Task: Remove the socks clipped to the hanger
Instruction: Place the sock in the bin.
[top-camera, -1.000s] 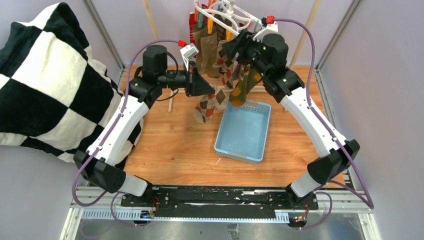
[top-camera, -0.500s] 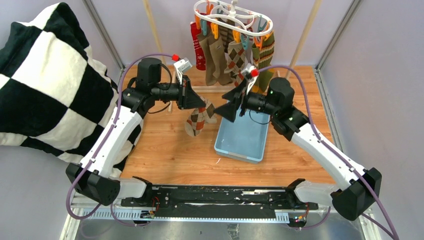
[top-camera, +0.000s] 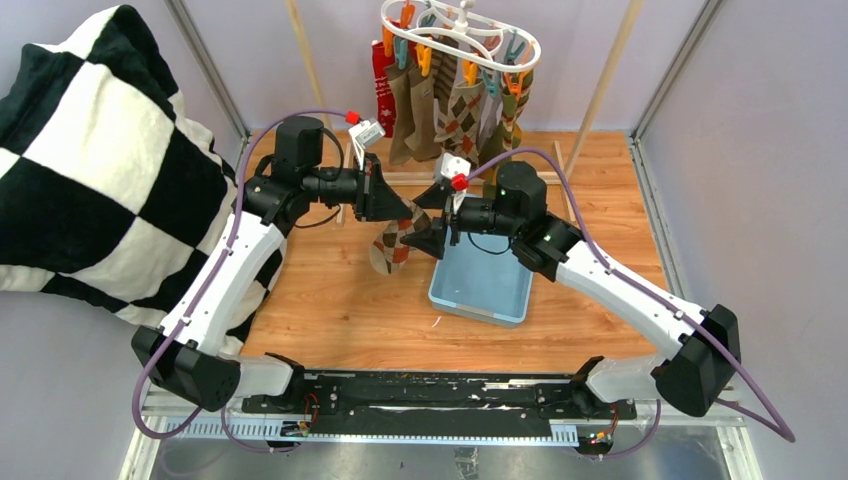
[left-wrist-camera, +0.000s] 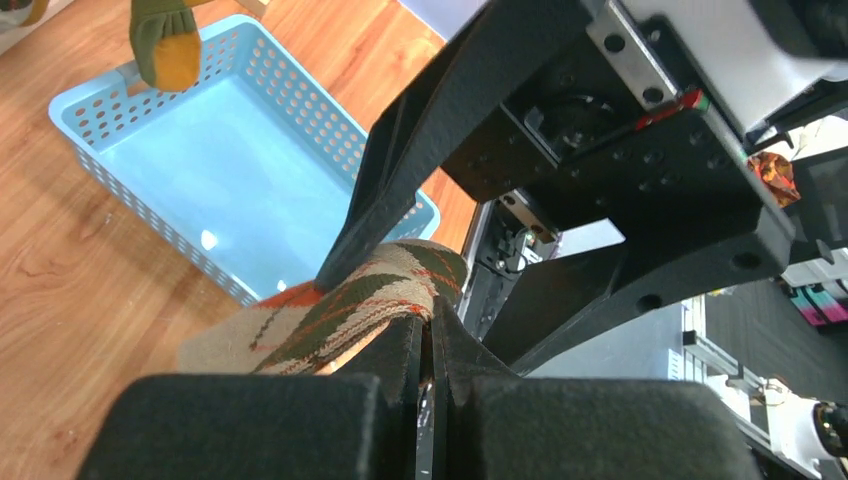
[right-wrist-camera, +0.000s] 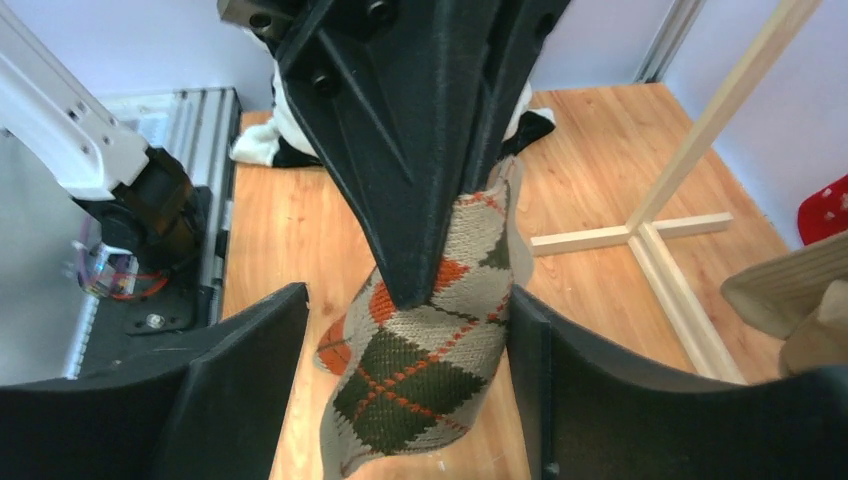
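Note:
The white hanger (top-camera: 462, 33) hangs at the back with several socks (top-camera: 450, 105) clipped under it. One argyle sock (top-camera: 392, 246) is off it and dangles above the wooden floor. My left gripper (top-camera: 402, 212) is shut on that sock's (left-wrist-camera: 340, 308) top edge. My right gripper (top-camera: 428, 236) is open and straddles the same sock (right-wrist-camera: 430, 370) from the right, one finger on each side. In the right wrist view the left gripper (right-wrist-camera: 425, 150) points down onto the sock between my right gripper's (right-wrist-camera: 408, 312) spread fingers.
A light blue basket (top-camera: 485, 272) sits on the floor just right of the sock, with an olive sock toe (left-wrist-camera: 165, 40) hanging above its far end. A black-and-white checkered blanket (top-camera: 90, 160) fills the left side. The wooden rack's base (right-wrist-camera: 640, 235) lies behind.
My right arm came down from the hanger and swung left to the sock held by my left gripper, its jaws now wide. The hanger swung back. My left arm lowered slightly.

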